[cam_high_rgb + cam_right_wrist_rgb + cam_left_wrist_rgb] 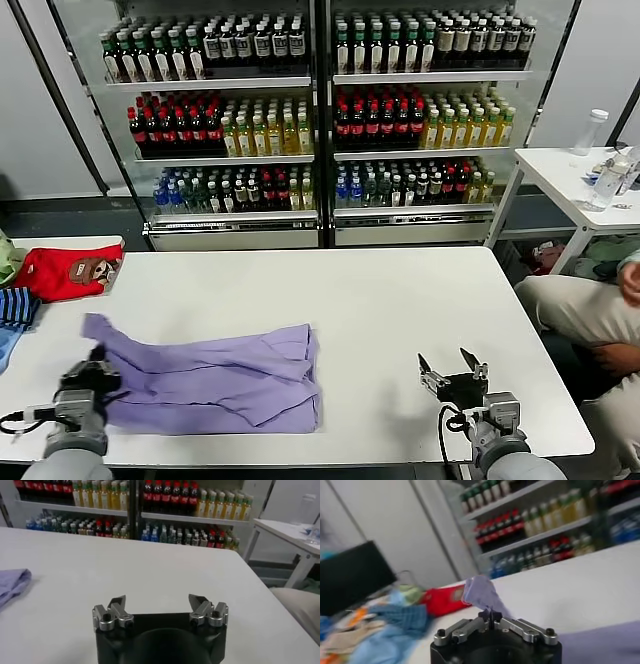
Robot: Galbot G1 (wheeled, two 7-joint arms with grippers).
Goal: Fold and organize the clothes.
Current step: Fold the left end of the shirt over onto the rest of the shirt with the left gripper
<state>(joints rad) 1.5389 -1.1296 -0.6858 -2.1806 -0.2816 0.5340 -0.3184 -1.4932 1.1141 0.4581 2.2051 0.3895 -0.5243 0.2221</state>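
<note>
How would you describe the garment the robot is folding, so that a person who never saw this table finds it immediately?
On the white table before the drink coolers, look at the near left part. The lavender T-shirt lies there, partly folded, with the shut left tool pinching its edge. Unlike the red garment and blue striped cloth at the far left, it is plain purple.

The T-shirt (215,378) is lying on the table (400,300) toward the robot's left, with the left gripper (97,355) sitting at its left end. The right gripper (452,366) is hovering well apart on the right. Several other garments (70,270) are resting at the table's far left edge, drink shelves (320,110) standing behind.
</note>
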